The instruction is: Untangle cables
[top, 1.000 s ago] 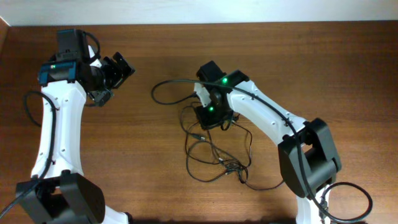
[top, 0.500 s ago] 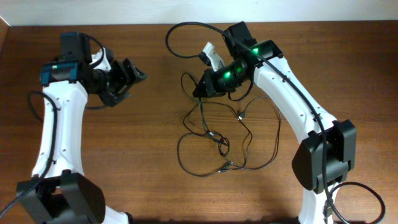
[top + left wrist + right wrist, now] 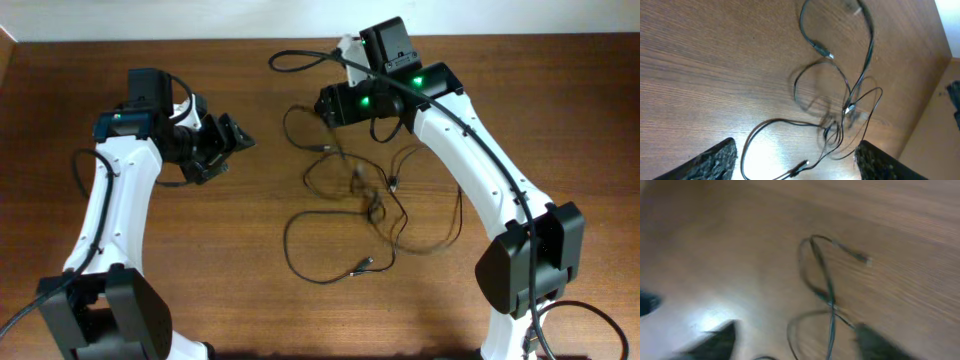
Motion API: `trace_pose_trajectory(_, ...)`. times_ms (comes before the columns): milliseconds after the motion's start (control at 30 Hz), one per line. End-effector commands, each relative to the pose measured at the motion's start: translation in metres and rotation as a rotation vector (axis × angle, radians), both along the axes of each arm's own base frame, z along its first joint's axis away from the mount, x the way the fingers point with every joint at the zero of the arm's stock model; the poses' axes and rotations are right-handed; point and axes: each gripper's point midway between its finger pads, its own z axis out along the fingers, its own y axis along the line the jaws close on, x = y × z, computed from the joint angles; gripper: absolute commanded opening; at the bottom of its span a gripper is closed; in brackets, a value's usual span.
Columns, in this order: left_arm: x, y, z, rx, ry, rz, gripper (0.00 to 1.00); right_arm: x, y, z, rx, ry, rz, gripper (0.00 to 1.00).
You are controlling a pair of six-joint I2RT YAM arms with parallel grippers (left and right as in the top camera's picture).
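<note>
1. Right claw (image 3: 796, 326) just let go: fingers spread, empty.
2. Cables (image 3: 372, 203) now lie mid-tabletop (image 3: 200, 250), spread looser than a second ago, but the middle is still knotted.
3. Left claw (image 3: 796, 144) is released, empty, and near them.

My overhead camera looks straight down on the table (image 3: 200, 260) from well above, taking in both arms and the whole spread of cables (image 3: 372, 205). The left wrist camera looks slantwise across the wood past the left gripper's fingers (image 3: 715, 162) in its bottom corners, catching that same tangle from some way off. My right wrist camera sits a little higher above the surface, blurred, and between the right gripper's fingers (image 3: 715, 342) I get only one loop of what the overhead shows whole.
</note>
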Motion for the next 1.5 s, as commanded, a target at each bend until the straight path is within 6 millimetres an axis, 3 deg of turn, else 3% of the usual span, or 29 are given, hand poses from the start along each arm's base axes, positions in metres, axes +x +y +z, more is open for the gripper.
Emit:
trace_pose_trajectory(0,-0.002,-0.008,-0.005,0.018,0.005,-0.035,0.81,0.003,-0.044,0.009,-0.151,-0.010,-0.206,0.99)
trace_pose_trajectory(33,-0.002,-0.005,-0.007,0.040,0.006,-0.030,0.82,-0.015,-0.050,0.009,-0.182,0.053,-0.197,0.98)
trace_pose_trajectory(100,-0.001,0.005,-0.012,0.098,0.016,0.000,0.81,-0.048,-0.059,0.002,-0.249,0.167,-0.171,0.79)
trace_pose_trajectory(200,0.002,0.019,-0.017,0.161,0.043,0.090,0.82,-0.081,-0.047,-0.020,-0.371,0.204,0.041,0.73)
trace_pose_trajectory(267,0.003,0.024,-0.018,0.185,0.040,0.104,0.82,-0.073,-0.042,-0.033,-0.388,0.167,0.055,0.68)
trace_pose_trajectory(367,0.002,0.026,-0.019,0.197,0.049,0.107,0.90,-0.049,-0.052,-0.063,-0.474,0.111,0.000,0.43)
trace_pose_trajectory(533,0.002,0.026,-0.019,0.198,0.047,0.107,0.97,-0.032,-0.067,-0.088,-0.636,0.055,-0.057,0.43)
trace_pose_trajectory(667,0.002,0.026,-0.019,0.198,0.047,0.107,0.98,-0.027,-0.057,-0.100,-0.630,0.045,-0.046,0.41)
trace_pose_trajectory(900,0.003,0.027,-0.019,0.201,0.044,0.109,0.99,-0.035,-0.034,-0.130,-0.670,0.057,0.037,0.37)
trace_pose_trajectory(1133,0.004,0.030,-0.020,0.219,0.041,0.116,0.99,-0.021,-0.050,-0.149,-0.803,0.019,0.013,0.29)
trace_pose_trajectory(1200,0.004,0.030,-0.020,0.219,0.041,0.116,0.99,-0.014,-0.060,-0.150,-0.870,-0.012,-0.022,0.26)
trace_pose_trajectory(1267,0.004,0.030,-0.020,0.219,0.038,0.116,0.99,-0.009,-0.058,-0.149,-0.858,-0.033,-0.033,0.21)
trace_pose_trajectory(1333,0.005,0.030,-0.019,0.218,0.034,0.116,1.00,-0.001,-0.056,-0.142,-0.853,-0.064,-0.052,0.04)
trace_pose_trajectory(1400,0.005,0.030,-0.019,0.217,0.034,0.116,0.98,0.009,-0.057,-0.120,-0.871,-0.112,-0.092,0.04)
trace_pose_trajectory(1467,0.005,0.029,-0.019,0.215,0.033,0.114,0.95,0.017,-0.055,-0.083,-0.854,-0.156,-0.147,0.04)
